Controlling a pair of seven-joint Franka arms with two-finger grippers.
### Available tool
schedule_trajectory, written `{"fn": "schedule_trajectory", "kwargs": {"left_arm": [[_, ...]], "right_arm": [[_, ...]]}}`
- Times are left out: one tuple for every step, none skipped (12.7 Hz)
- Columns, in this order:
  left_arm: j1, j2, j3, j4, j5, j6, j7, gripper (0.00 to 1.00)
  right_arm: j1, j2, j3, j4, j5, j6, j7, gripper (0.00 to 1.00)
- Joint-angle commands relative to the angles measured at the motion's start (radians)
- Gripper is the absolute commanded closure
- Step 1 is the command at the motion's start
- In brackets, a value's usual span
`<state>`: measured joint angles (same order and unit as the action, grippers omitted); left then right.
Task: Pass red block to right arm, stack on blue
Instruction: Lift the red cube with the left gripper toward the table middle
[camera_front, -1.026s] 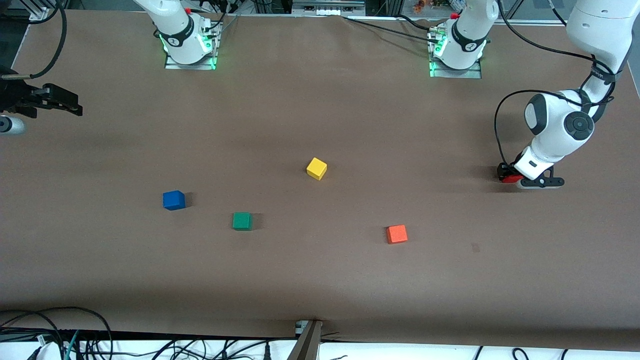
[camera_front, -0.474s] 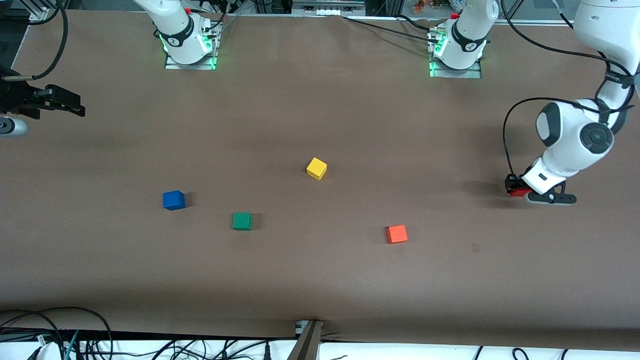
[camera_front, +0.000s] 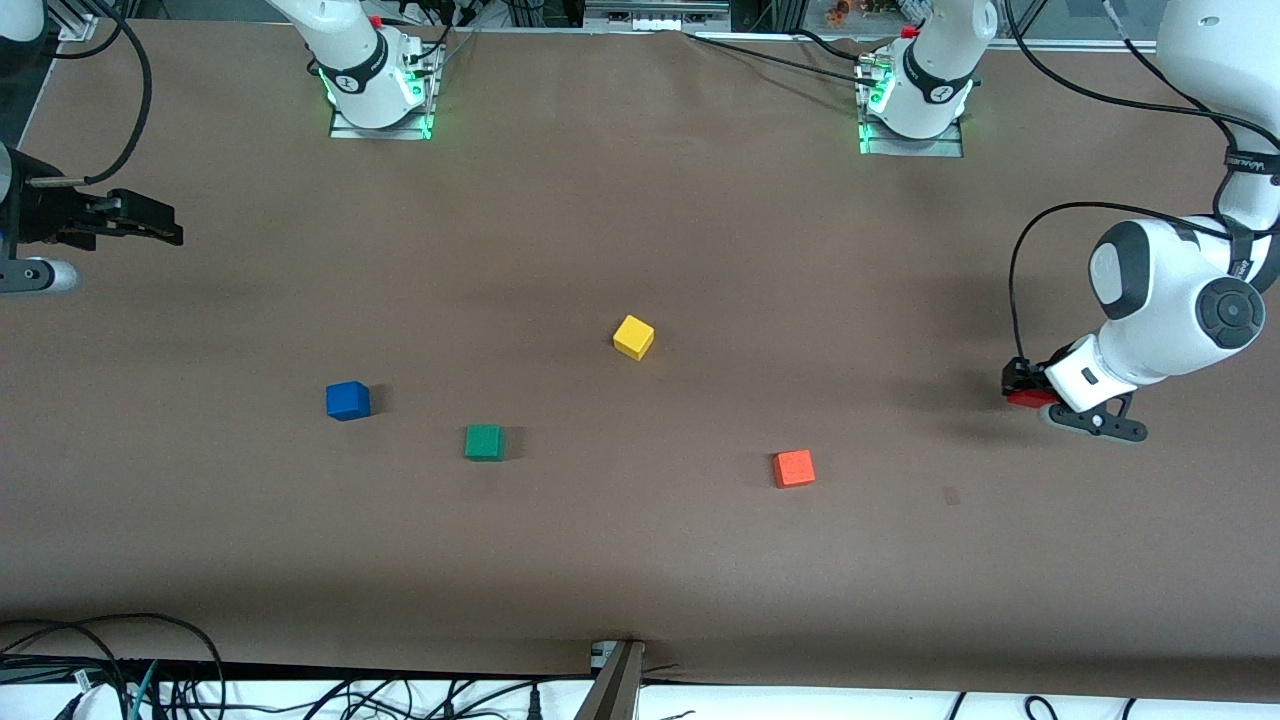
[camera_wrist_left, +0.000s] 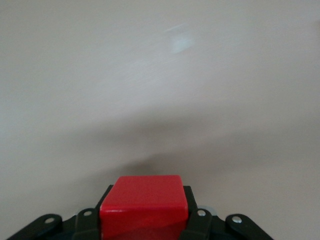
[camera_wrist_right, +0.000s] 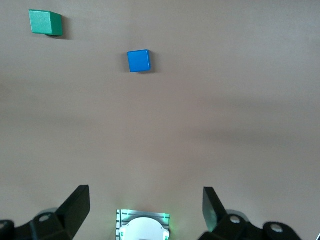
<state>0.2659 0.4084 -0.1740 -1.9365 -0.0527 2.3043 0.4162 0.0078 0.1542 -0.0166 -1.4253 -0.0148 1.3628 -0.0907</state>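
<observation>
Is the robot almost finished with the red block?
Not yet. Done: the left pincer has shut on the red block and holds it above the table. The right pincer waits open. Left: pass it over, then stack it on the blue cube.

Support surface: table (camera_front: 640, 230) covered with a plain brown sheet; the two arm bases stand on it along the edge farthest from the front camera.
Blue cube (camera_front: 347, 400): rests flat on the table, toward the right arm's end.
Green cube (camera_front: 484, 442): rests on the table near the blue cube, slightly nearer the front camera and closer to the table's middle.
Yellow cube (camera_front: 633, 337): rests on the table about mid-length, farther from the front camera than the other cubes, turned at an angle.
Orange-red cube (camera_front: 794, 468): rests on the table toward the left arm's end, nearest the front camera.
Spacing: all four cubes well apart, none touching.
</observation>
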Motion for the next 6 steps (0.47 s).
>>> {"fn": "schedule_trajectory", "kwargs": {"left_arm": [[0.007, 0.050, -0.021, 0.083, -0.262, -0.023, 0.351, 1.00], [-0.006, 0.059, -0.041, 0.094, -0.344, -0.025, 0.474, 1.00], [-0.008, 0.072, -0.060, 0.097, -0.398, -0.022, 0.565, 1.00], [-0.010, 0.096, -0.065, 0.117, -0.439, -0.020, 0.629, 1.00], [-0.016, 0.128, -0.067, 0.148, -0.482, -0.020, 0.704, 1.00], [-0.016, 0.156, -0.096, 0.186, -0.543, -0.022, 0.792, 1.00]], "right_arm": [[0.000, 0.001, 0.001, 0.017, 0.015, -0.016, -0.001, 0.00], [0.000, 0.001, 0.001, 0.017, 0.013, -0.016, -0.003, 0.00], [0.000, 0.001, 0.001, 0.017, 0.013, -0.018, -0.006, 0.00], [0.001, 0.001, 0.001, 0.016, 0.013, -0.019, -0.006, 0.00], [0.000, 0.002, 0.001, 0.014, 0.013, -0.019, -0.009, 0.00], [-0.002, 0.013, 0.001, 0.014, 0.013, -0.019, -0.009, 0.00]]}}
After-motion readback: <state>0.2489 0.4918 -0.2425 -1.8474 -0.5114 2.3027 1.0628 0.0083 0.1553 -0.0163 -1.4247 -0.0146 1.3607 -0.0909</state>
